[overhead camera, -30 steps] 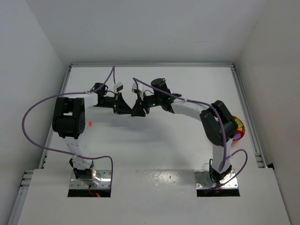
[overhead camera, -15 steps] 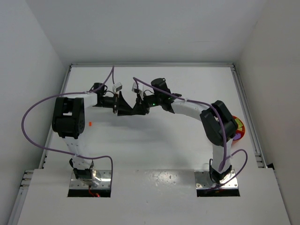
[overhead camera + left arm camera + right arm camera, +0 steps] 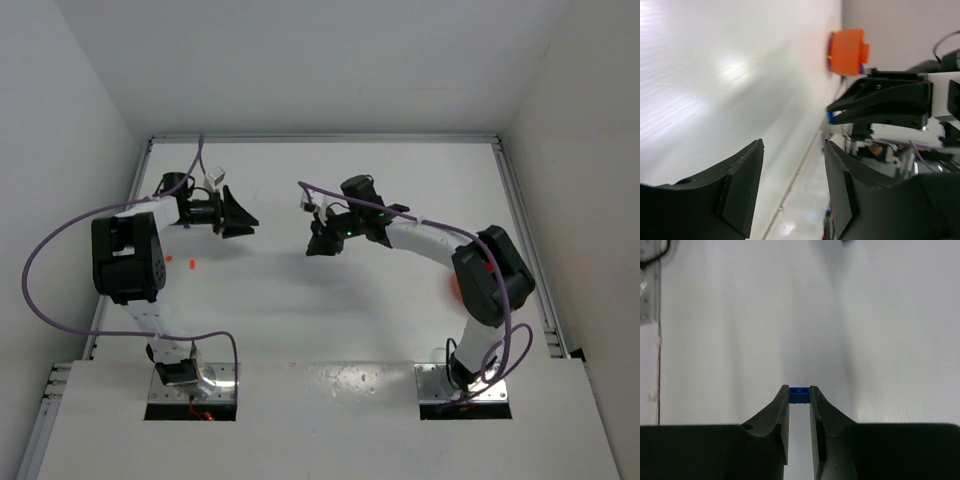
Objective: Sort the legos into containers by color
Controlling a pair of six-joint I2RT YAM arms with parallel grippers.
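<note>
evidently the blue lego (image 3: 799,394) has been passed across: clenched in the right jaws, released by the withdrawn left jaws, bound for the orange bowl (image 3: 847,52).

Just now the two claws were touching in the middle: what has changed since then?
The grippers have parted. The left gripper has opened and swung back to the left. The right gripper has closed on the blue brick and drawn slightly right, which looks like a handover. The small orange brick on the table has not moved.
</note>
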